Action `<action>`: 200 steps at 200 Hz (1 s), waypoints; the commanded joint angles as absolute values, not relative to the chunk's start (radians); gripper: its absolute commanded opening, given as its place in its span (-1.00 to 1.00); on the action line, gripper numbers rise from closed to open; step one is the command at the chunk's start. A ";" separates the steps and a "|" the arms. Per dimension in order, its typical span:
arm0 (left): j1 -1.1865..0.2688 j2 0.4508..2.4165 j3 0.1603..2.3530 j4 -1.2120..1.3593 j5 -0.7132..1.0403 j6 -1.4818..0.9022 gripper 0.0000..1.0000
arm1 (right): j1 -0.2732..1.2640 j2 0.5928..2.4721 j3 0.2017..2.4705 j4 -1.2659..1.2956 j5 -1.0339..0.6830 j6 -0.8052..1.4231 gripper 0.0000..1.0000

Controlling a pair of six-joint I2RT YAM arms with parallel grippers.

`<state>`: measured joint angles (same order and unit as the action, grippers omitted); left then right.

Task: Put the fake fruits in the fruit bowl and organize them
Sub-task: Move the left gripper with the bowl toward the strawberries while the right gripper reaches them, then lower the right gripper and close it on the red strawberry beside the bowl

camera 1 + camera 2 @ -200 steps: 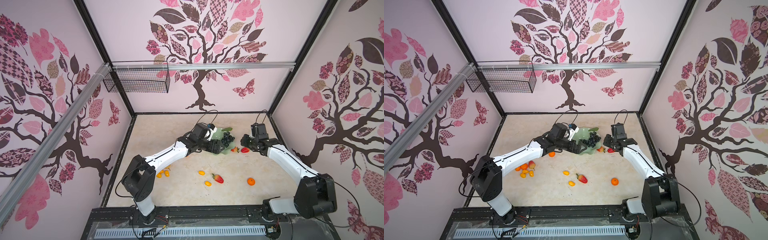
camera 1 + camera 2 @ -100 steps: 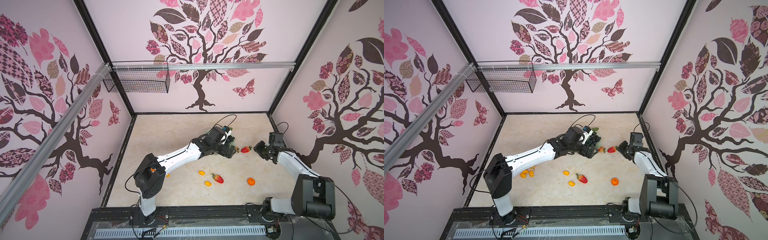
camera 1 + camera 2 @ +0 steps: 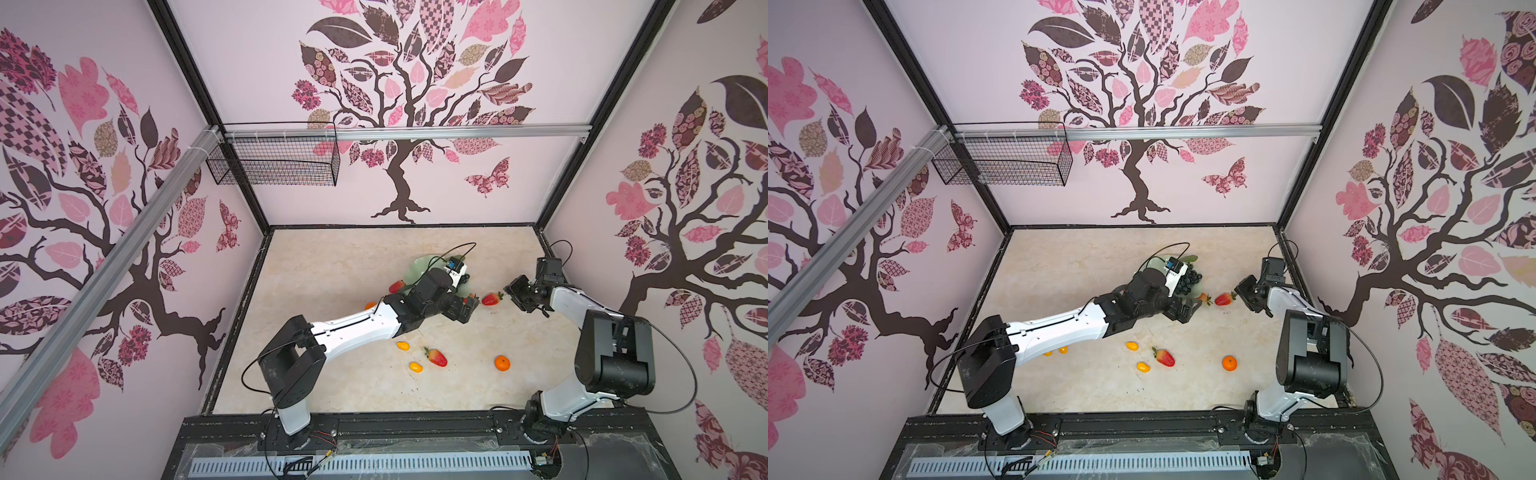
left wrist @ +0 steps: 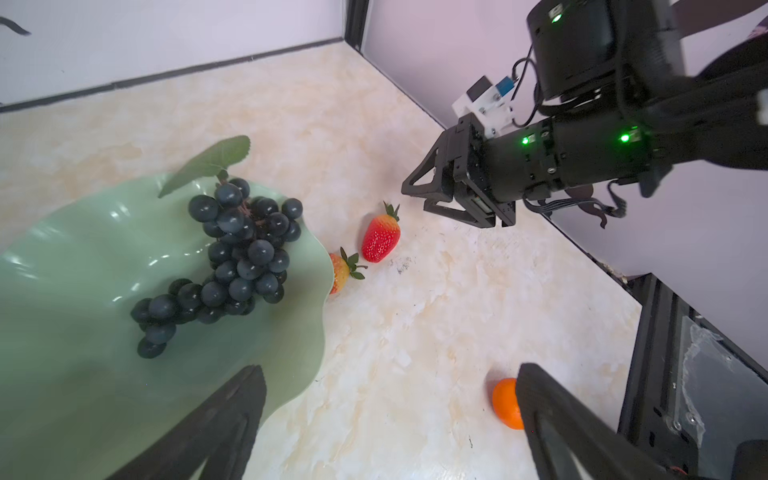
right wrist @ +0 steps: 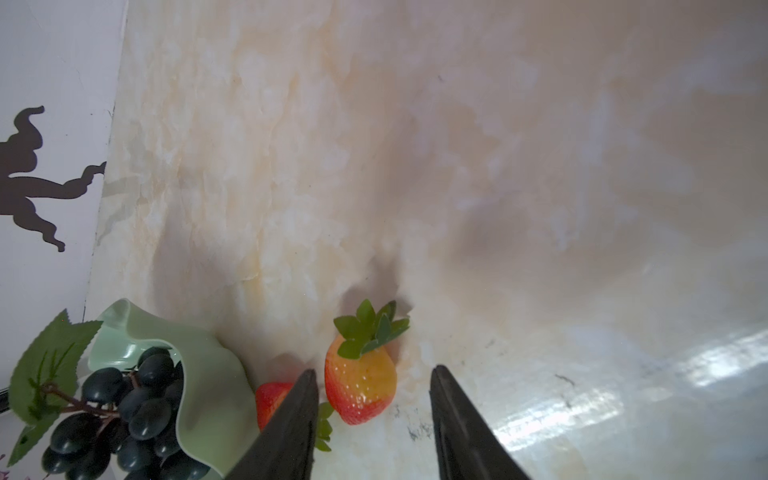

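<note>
Barely started: only grape bunch (image 4: pixel 241 257) in fruit bowl (image 3: pixel 415 266), mid-frame in a top view; strawberries (image 3: pixel 491 299), orange (image 3: pixel 502 363), ovals (image 3: pixel 402 345) loose on table (image 3: pixel 332 270); left gripper (image 4: pixel 388 370) and right gripper (image 4: pixel 414 198) both parted, empty.

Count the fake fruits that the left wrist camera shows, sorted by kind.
Grape bunch: 1
Strawberries: 2
Orange: 1
Total: 4

grape bunch (image 4: pixel 232 257) in fruit bowl (image 4: pixel 91 249), strawberry (image 4: pixel 340 272) just beside it
</note>
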<state>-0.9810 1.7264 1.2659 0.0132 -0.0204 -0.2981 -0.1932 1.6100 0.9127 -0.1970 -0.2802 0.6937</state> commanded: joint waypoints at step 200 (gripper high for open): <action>-1.087 1.686 1.191 0.200 -0.102 -0.144 0.96 | -0.196 1.865 1.075 -0.286 -0.384 0.676 -0.38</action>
<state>-1.0889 1.6817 1.2140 0.1864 -0.1024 -0.1379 -0.1951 1.8294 1.0447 -0.2600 -0.3805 0.6792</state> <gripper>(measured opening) 0.983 0.330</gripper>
